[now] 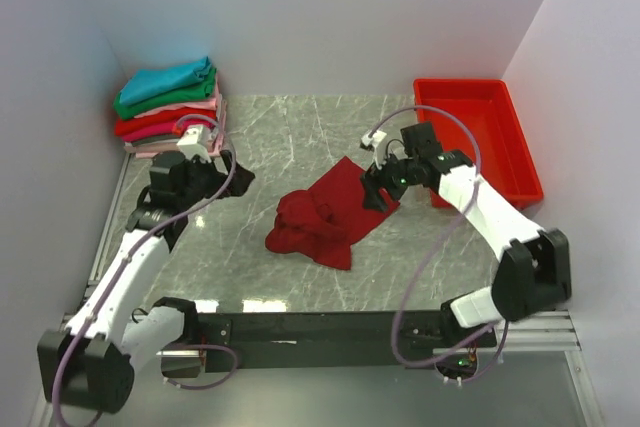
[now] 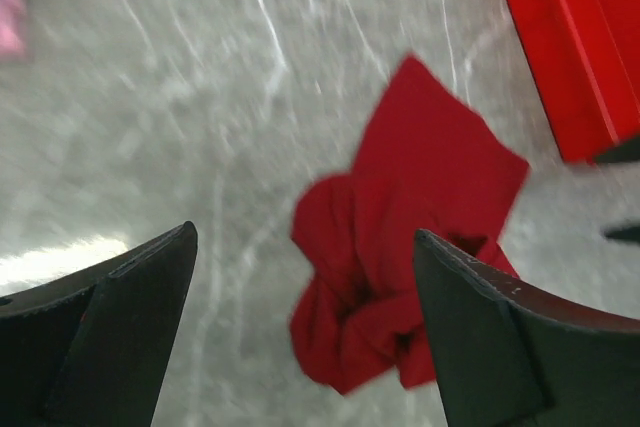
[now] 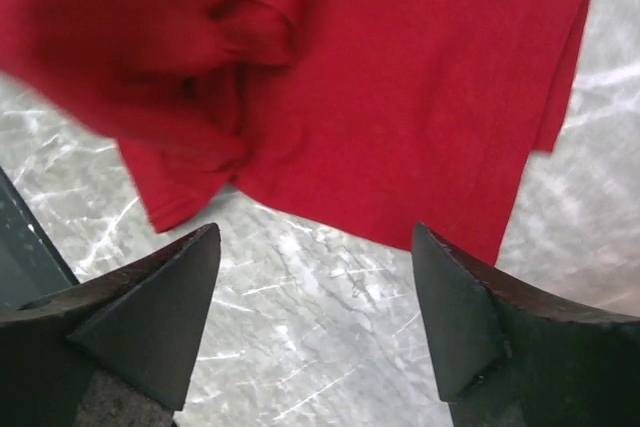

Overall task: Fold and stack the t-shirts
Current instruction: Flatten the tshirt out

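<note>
1. The dark red t-shirt point(image 1: 325, 219) lies unfolded in the middle of the grey marbled worktop point(image 1: 280, 137). Its 8 o'clock side is bunched into a crumpled heap, and a flatter panel reaches toward 1 o'clock.
2. The left tool point(image 1: 235, 173) is at about 10 o'clock from the shirt and apart from it. In its wrist view the left tool point(image 2: 305, 237) has its fingers spread wide with nothing between them, and the shirt point(image 2: 420, 237) lies beyond on the worktop.
3. The right tool point(image 1: 378, 192) is over the shirt's 3 o'clock edge. In its wrist view the right tool point(image 3: 315, 232) also has its fingers spread and empty, with bare worktop between the tips and the shirt point(image 3: 400, 77) just past them. It does not touch the cloth.
4. The stack of folded t-shirts point(image 1: 170, 107) sits at the worktop's 10 o'clock corner. Teal is on top, then green, pink and red.
5. The red tray point(image 1: 480, 137) is at 2 o'clock, just behind the right tool.
</note>
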Robot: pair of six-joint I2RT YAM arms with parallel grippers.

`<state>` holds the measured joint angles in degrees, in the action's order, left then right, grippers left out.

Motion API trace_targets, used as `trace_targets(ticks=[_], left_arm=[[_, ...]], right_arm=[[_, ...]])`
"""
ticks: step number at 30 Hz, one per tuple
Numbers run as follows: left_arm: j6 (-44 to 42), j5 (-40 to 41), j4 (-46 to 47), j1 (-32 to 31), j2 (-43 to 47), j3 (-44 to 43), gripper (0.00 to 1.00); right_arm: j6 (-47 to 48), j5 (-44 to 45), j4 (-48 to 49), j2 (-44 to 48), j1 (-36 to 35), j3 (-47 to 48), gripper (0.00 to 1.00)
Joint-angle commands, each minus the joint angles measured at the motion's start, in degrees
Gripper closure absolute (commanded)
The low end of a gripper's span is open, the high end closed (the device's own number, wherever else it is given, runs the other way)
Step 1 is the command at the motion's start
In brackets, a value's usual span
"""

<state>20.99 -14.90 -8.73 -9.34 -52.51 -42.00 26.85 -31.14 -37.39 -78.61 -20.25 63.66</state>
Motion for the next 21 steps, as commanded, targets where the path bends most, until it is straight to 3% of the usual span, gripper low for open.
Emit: trace_targets(ticks=[1, 6, 21], left_arm=[[5.70, -8.48, -5.93, -0.24, -4.07, -1.69, 0.07], [11.60, -9.28, -9.55, -2.52, -6.02, 2.88, 0.14], [16.36, 2.15, -11.05, -14.21, -21.93, 1.48, 0.35]], right_arm=[[-5.31, -3.31, 4.17, -6.53, 3.02, 3.56, 0.18], [-6.20, -4.90, 1.88, -14.72, 4.43, 9.46, 0.21], [-7.78, -3.59, 4.25, -16.48, 6.10, 7.27, 0.23]])
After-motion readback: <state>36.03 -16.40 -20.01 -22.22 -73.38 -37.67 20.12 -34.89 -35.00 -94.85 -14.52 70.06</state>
